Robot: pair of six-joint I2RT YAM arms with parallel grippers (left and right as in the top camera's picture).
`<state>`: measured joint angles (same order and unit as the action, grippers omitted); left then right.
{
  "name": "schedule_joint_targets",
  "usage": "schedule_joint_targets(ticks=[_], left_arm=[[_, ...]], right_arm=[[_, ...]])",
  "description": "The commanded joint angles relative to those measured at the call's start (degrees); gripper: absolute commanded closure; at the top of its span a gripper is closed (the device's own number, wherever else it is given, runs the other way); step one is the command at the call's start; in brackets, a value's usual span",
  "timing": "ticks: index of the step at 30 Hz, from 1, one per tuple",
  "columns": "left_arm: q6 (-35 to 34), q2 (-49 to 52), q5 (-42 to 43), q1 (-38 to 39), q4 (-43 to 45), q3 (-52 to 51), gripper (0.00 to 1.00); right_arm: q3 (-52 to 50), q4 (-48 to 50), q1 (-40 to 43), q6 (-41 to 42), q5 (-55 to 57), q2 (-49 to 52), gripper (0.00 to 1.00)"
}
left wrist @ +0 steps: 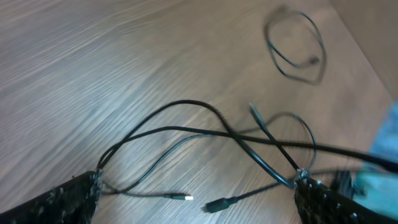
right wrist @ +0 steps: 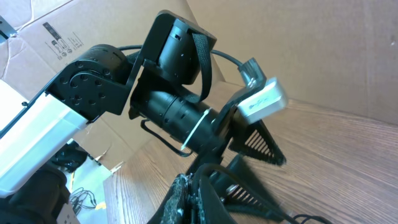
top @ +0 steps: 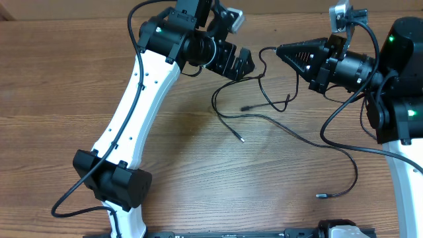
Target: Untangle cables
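Thin black cables (top: 264, 96) lie tangled on the wooden table between my two grippers. Loose plug ends rest at the centre (top: 242, 139) and front right (top: 320, 196). My left gripper (top: 242, 65) hangs open just left of the tangle. In the left wrist view, crossing cables (left wrist: 205, 130) run between its spread fingertips (left wrist: 62, 202), with a silver-tipped plug (left wrist: 185, 198) and a black plug (left wrist: 214, 205) below. My right gripper (top: 280, 50) is shut on a cable strand at the tangle's top; its closed fingers (right wrist: 186, 202) show in the right wrist view, facing the left gripper (right wrist: 255, 146).
A separate small cable loop (left wrist: 295, 46) lies further off in the left wrist view. Thick black arm cables (top: 344, 125) hang by the right arm's base. Cardboard boxes (right wrist: 56, 34) stand beyond the table edge. The left arm (top: 132, 112) stretches across the table's left half.
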<state>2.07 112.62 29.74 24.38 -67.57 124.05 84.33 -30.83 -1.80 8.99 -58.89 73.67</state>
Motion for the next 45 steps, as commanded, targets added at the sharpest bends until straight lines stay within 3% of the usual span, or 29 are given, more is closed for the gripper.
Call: schedule_joint_targets(ticks=[1, 4, 10, 13, 18, 24, 29, 40, 45], left_arm=[[18.9, -1.4, 13.3, 0.0, -2.0, -0.2, 0.00], [26.6, -1.4, 18.5, 0.0, -3.0, -0.2, 0.00], [32.9, -1.4, 24.0, -0.3, -2.9, -0.2, 0.00], [33.8, -1.4, 26.9, -0.3, -1.9, -0.2, 0.00], [33.8, -1.4, 24.5, -0.3, -0.1, -0.2, 0.00], [32.9, -1.4, 23.8, -0.4, 1.2, -0.2, 0.00], [26.3, -1.4, 20.8, -0.9, 4.5, -0.2, 0.00], [26.2, -1.4, 17.7, -1.2, 3.1, -0.2, 0.00], [26.2, -1.4, 17.7, -0.7, 1.4, -0.2, 0.27]], right_arm=[[0.8, -0.2, 0.3, 0.0, 0.5, -0.9, 0.96], [0.8, -1.0, 0.3, 0.0, 0.6, -0.9, 0.96], [0.8, -1.2, 0.3, 0.0, 0.5, -0.9, 0.96], [0.8, -1.2, 0.3, 0.0, 0.2, -0.9, 0.96], [0.8, 2.0, 0.3, 0.5, -7.1, -0.9, 0.96], [0.8, 11.3, 0.3, 9.2, -12.9, -0.9, 0.96], [0.8, 21.8, 0.3, 17.8, -15.8, -0.9, 0.96], [0.8, 47.8, 0.3, 35.7, -15.5, -0.9, 0.96], [0.8, 50.0, 0.3, 37.5, -14.6, -0.9, 0.96]])
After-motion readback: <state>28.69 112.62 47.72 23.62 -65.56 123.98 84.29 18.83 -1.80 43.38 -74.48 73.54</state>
